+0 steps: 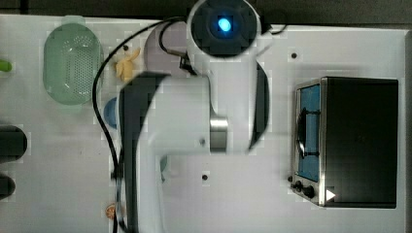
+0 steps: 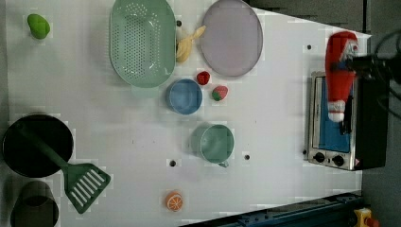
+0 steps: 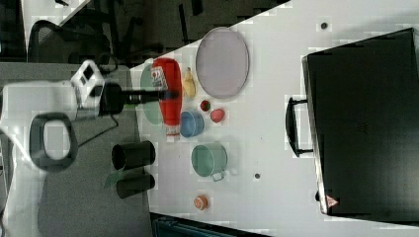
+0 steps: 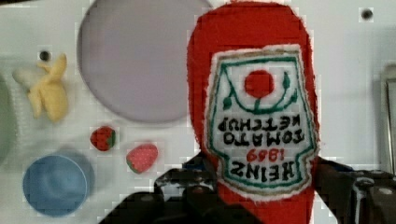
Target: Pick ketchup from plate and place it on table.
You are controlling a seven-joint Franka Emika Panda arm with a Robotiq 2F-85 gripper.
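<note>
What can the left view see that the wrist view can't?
Left view, not wrist view: the green spatula, orange slice, green cup and black pot. Wrist view, not left view: the readable words on the label of the ketchup. Both: the ketchup gripped by the fingers, the plate with nothing on it, the blue bowl, two strawberries and the banana.

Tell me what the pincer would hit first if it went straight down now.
Likely bare table, beside the plate; the held ketchup would touch first. Depth is unclear.
</note>
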